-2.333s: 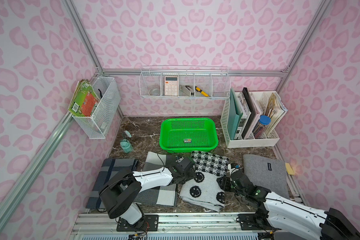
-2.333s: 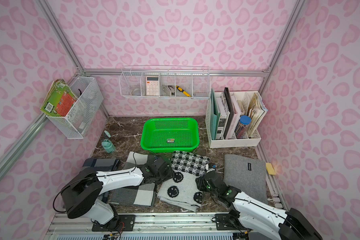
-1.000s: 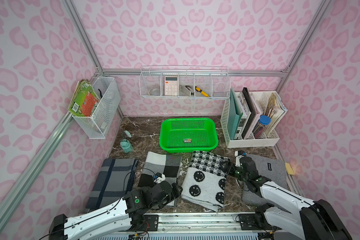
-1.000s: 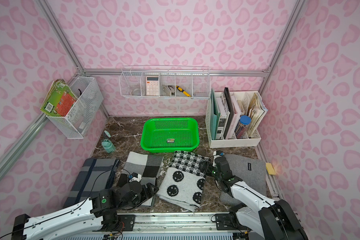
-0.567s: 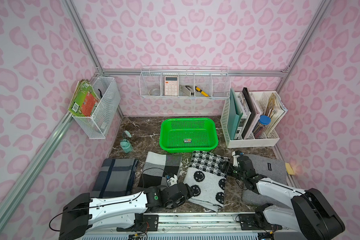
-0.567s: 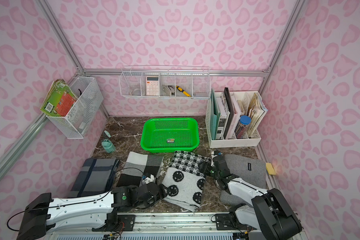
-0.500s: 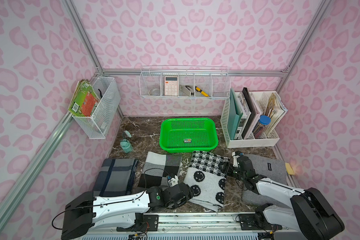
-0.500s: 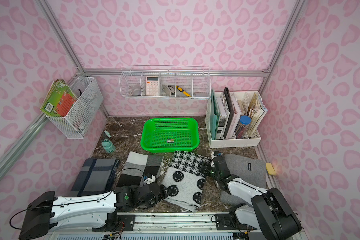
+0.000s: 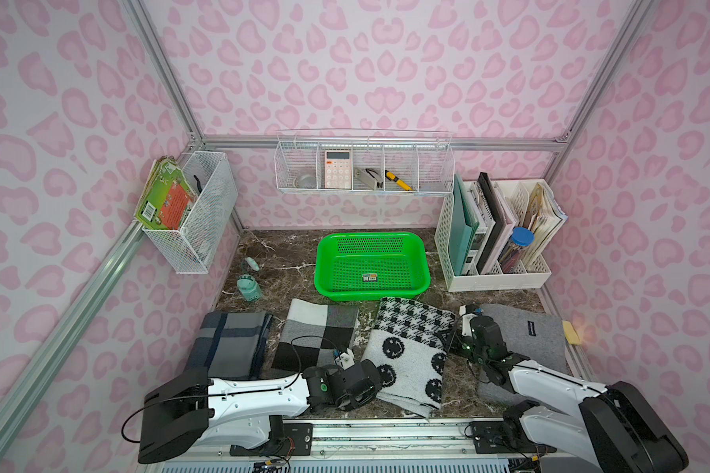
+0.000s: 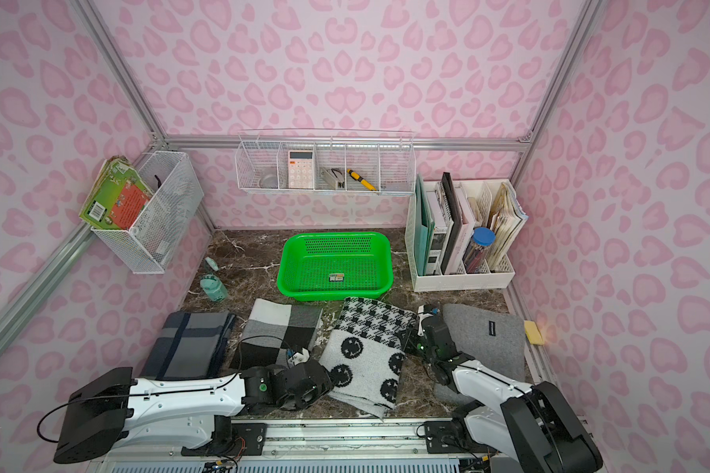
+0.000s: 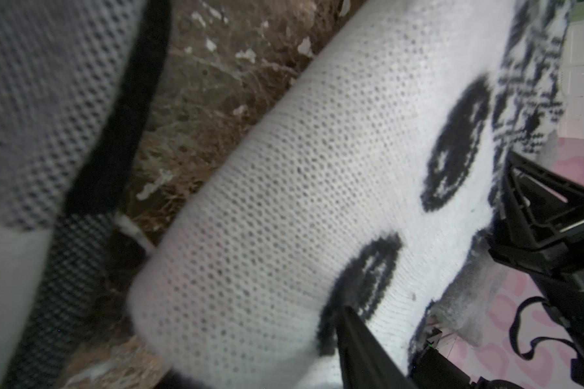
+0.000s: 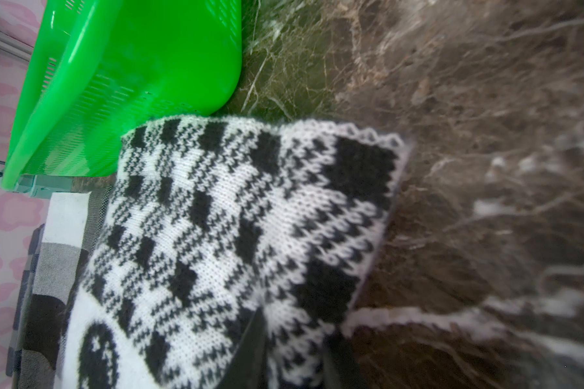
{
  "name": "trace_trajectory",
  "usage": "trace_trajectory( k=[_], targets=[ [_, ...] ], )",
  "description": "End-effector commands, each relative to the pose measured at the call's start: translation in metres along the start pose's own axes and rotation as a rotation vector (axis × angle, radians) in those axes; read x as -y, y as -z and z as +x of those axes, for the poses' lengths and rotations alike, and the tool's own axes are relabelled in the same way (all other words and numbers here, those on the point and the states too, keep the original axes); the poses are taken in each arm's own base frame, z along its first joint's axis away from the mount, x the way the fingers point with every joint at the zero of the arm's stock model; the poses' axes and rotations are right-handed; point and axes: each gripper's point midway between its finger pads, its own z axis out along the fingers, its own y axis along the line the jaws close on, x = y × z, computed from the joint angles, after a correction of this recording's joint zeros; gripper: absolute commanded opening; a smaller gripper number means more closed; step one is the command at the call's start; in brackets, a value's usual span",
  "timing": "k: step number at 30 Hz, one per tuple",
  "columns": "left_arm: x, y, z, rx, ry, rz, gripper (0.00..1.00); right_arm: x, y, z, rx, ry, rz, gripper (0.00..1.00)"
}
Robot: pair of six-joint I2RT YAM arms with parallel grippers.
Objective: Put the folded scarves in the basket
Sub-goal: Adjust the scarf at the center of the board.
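Both top views show the dark brown marble tabletop (image 9: 287,266) spread under me, with four folded cloths in a row along its near side. The largest thing I deal with is the folded white knit scarf (image 9: 410,352) with black smiley faces and a houndstooth end; it lies flat on the table, its far end just in front of the bright green perforated plastic basket (image 9: 425,262), which stands at the back centre, holding only a small label sticker. To the scarf's left lies a grey, black and white checked cloth (image 9: 316,336), then a dark grey plaid cloth (image 9: 230,344); to its right, a plain grey felt-like cloth (image 9: 521,336). My left gripper (image 9: 376,383) sits low at the scarf's near left edge; in the left wrist view one dark finger (image 11: 361,350) lies over the white knit, but the jaws are still part open and have not closed on it. My right gripper (image 9: 453,340) is at the scarf's right edge near the houndstooth end; in the right wrist view my fingers (image 12: 250,350) are pinched narrow on the scarf's (image 12: 216,235) border.
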Motion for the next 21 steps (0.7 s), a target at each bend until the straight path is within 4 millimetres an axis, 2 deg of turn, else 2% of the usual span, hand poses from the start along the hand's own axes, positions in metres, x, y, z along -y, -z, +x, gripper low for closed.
trace_trajectory(
  k=[1,6,10,13,16,21],
  targets=[
    [0.015,-0.002,-0.022,0.070,-0.022,0.029,0.53,0.008,0.007,0.009,-0.002,-0.018,0.039,0.19],
    [0.034,-0.014,-0.049,0.072,-0.023,0.057,0.54,0.006,0.024,0.030,0.013,-0.020,0.074,0.22],
    [0.049,-0.017,-0.069,0.078,-0.041,0.067,0.62,0.004,0.042,0.040,0.036,-0.060,0.060,0.36],
    [0.051,-0.012,-0.081,0.099,-0.040,0.070,0.68,-0.002,0.057,0.032,0.095,-0.078,0.020,0.47],
    [0.047,-0.001,-0.088,0.128,-0.052,0.048,0.71,-0.005,0.074,0.017,0.180,-0.082,-0.004,0.57],
    [0.021,0.022,-0.094,0.179,-0.053,-0.026,0.76,-0.005,0.087,0.001,0.243,-0.045,0.021,0.72]
  ],
)
